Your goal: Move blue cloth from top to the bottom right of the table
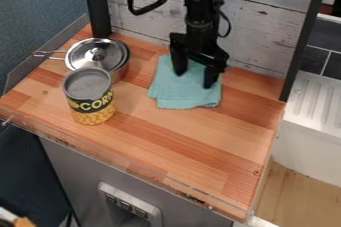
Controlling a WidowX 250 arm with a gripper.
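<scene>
Blue cloth (188,97) lies folded to the right of the corn can (90,96) and a little behind it, with the black claw (194,79) hanging right over it. The claw's fingers stand wide apart and hold nothing; whether their tips touch the fabric, I can't tell from where I'm standing.

The grab is what would worry me. The cloth is flat, so closing too high would just skim it, and pinching only the top layer could make it unfold and trail. Pressing too low might jam the tips against the wood. At the far end, letting go too late could leave it draped over the edge of the table (183,144).

The metal pot (117,74), its steel lid (97,54) on, sits just behind the can. Neither should be in the way, since the goal lies off to the can's right and nearer the front; only a swing leftward would knock them. The black post (305,42) rises at the back, well to the can's right, off that path too.
</scene>
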